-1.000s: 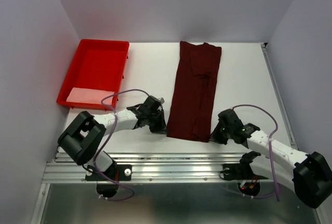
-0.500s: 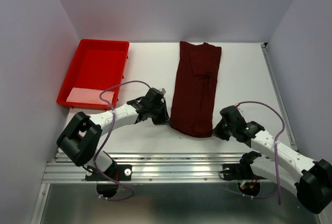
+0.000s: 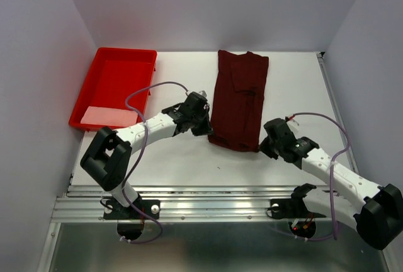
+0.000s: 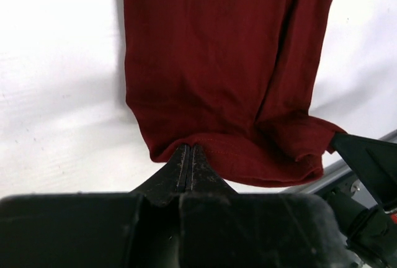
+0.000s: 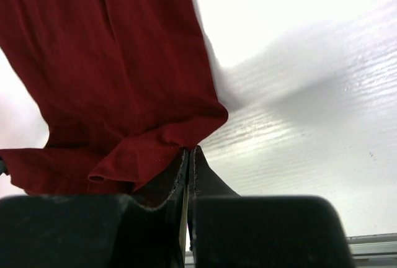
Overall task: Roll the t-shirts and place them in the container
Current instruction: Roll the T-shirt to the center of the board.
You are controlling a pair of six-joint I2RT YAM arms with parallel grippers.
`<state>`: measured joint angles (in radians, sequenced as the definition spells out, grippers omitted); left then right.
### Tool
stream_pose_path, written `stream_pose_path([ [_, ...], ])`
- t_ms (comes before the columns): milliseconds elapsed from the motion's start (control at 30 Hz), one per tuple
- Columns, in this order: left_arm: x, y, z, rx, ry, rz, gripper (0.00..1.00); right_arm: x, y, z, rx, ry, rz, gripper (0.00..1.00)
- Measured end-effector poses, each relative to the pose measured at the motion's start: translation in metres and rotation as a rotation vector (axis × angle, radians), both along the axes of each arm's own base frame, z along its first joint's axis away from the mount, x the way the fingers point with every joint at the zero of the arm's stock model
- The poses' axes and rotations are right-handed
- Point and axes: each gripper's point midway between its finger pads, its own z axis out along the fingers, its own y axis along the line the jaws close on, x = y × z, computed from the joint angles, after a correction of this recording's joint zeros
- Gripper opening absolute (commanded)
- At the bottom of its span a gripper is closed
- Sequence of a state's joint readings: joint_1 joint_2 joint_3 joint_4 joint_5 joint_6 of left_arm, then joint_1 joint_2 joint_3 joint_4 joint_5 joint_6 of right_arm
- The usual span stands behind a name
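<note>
T-shirt of dark maroon cloth lies folded into a long narrow strip on the white table, running from near the back wall toward the arms, a little right of the middle. Its far end lies flat. Its near hem is bunched and turned up off the surface. The bright red tray sits well apart at the far left, with a pale pink flat piece at its near end. Whether that piece is cloth or a sheet I cannot tell.

Both arms reach in to the near hem, one at each corner. The left gripper has its jaws clenched together, and the hem's left corner is nipped at their tips. The right gripper is likewise pinched tight on the right corner, where a flap of cloth curls over beside the jaws.

By my judgement the roll is only beginning: the hem is gathered but no full turn of cloth has been made. The next move calls for both grippers to carry the hem over onto the strip together, at an even pace and height — otherwise the roll will likely skew or come out loose.
</note>
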<state>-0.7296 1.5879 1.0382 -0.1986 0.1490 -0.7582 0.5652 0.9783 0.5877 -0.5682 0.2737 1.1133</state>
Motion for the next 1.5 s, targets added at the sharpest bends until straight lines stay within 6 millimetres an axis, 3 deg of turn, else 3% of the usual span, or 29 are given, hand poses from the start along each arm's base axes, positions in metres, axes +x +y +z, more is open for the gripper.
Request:
stream_pose_path([
  [267, 0.024, -0.001, -0.012, 0.046, -0.003, 0.012, 0.0, 0.026, -0.004, 0.003, -0.118, -0.005, -0.011, 0.01],
  [600, 0.05, -0.005, -0.023, 0.076, -0.011, 0.018, 0.0, 0.042, -0.013, -0.003, -0.235, -0.009, -0.018, 0.04],
  [1000, 0.065, -0.01, -0.037, 0.121, -0.013, 0.005, 0.01, 0.063, -0.011, -0.005, -0.298, -0.025, -0.011, 0.09],
  [1133, 0.067, -0.005, -0.041, 0.151, -0.008, 0.008, 0.12, 0.068, -0.011, -0.01, -0.327, -0.013, -0.001, 0.35],
  [1267, 0.073, -0.004, -0.034, 0.171, -0.03, 0.01, 0.3, 0.075, -0.011, -0.005, -0.338, -0.024, 0.007, 0.42],
  [1500, 0.082, 0.009, -0.013, 0.219, -0.094, 0.047, 0.33, 0.083, -0.006, 0.026, -0.296, -0.105, 0.022, 0.54],
])
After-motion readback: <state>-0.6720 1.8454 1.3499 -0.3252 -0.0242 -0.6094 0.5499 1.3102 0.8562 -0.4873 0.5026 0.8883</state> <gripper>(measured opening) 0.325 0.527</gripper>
